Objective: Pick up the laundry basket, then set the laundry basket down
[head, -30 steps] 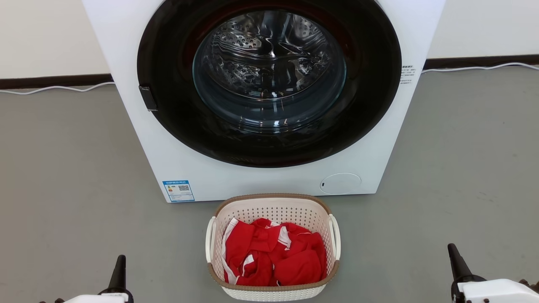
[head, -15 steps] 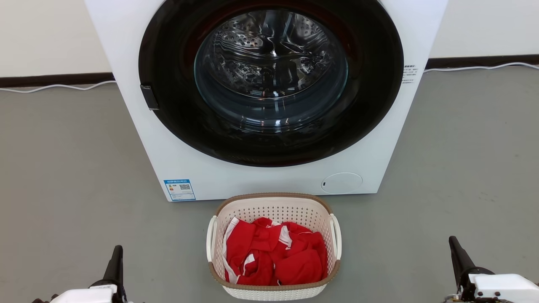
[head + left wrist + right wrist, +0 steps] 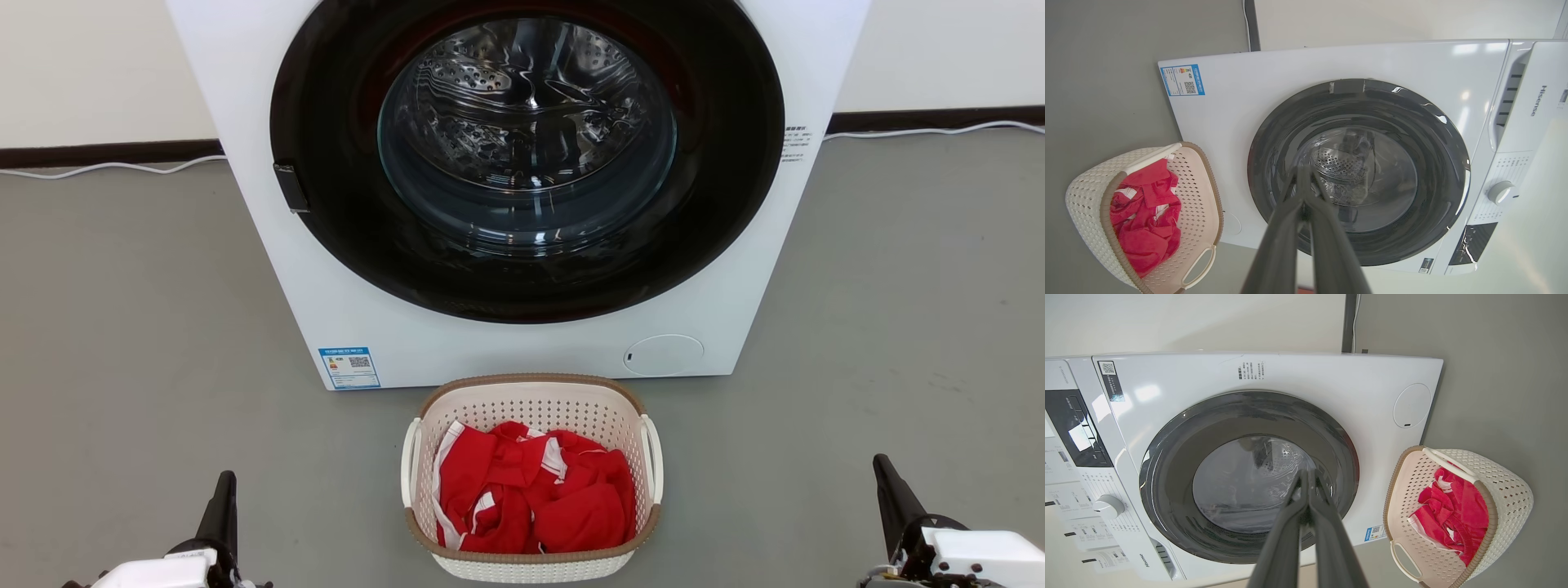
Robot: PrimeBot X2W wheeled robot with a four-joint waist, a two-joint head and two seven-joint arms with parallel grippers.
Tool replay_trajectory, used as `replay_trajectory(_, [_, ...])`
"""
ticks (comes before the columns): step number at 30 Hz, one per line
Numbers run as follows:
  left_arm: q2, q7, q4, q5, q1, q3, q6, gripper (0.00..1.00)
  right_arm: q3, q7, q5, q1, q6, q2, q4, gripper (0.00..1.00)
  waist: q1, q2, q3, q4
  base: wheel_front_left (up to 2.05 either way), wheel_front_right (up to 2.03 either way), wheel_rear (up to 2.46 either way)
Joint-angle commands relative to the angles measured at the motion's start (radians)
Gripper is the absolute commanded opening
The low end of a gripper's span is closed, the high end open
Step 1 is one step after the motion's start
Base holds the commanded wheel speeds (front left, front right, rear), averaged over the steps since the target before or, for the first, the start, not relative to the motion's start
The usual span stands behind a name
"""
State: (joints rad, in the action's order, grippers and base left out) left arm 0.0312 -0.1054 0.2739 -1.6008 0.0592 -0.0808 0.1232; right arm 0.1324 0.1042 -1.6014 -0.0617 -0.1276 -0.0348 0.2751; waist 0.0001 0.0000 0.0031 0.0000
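The laundry basket (image 3: 535, 398), cream-white and perforated with a brown rim and white side handles, stands on the grey floor just in front of the washing machine; red and white clothes (image 3: 531, 498) lie inside. It also appears as the basket (image 3: 1086, 192) at the left of the left wrist view and the basket (image 3: 1506, 486) at the right of the right wrist view. My left gripper (image 3: 224, 490) is at the lower left and my right gripper (image 3: 886, 478) at the lower right, each well apart from the basket. Both are shut with nothing held; the tips meet in the left gripper (image 3: 1303, 173) and the right gripper (image 3: 1306, 475).
A white front-loading washing machine (image 3: 343, 310) with a round dark glass door (image 3: 526, 155) stands behind the basket. White cables (image 3: 106, 170) run along the dark skirting at the wall. Grey floor (image 3: 122, 343) lies to both sides.
The whole head view has shifted slightly, so the camera moved. Both grippers sit a little higher in it; the basket stays in place.
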Motion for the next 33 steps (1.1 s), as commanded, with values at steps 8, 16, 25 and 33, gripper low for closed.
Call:
replay_trajectory(8, [0.019,-0.008,-0.028,-0.008,0.049,-0.033,0.007,0.00,-0.019,0.009,-0.008,-0.046,-0.003,-0.015,-0.030,0.00,-0.0001,0.0000,0.000,0.000,0.00,0.00,0.00])
replay_trajectory(16, [0.019,-0.008,-0.029,-0.008,0.049,-0.033,0.007,0.00,-0.019,0.009,-0.008,-0.046,-0.003,-0.015,-0.030,0.00,-0.0001,0.0000,0.000,0.000,0.00,0.00,0.00])
replay_trajectory(25, [0.019,-0.008,-0.029,-0.008,0.049,-0.033,0.007,0.00,-0.019,0.009,-0.008,-0.046,-0.003,-0.015,-0.030,0.00,-0.0001,0.0000,0.000,0.000,0.00,0.00,0.00])
replay_trajectory(33, [0.019,-0.008,-0.029,-0.008,0.049,-0.033,0.007,0.00,-0.019,0.009,-0.008,-0.046,-0.003,-0.015,-0.030,0.00,-0.0001,0.0000,0.000,0.000,0.00,0.00,0.00])
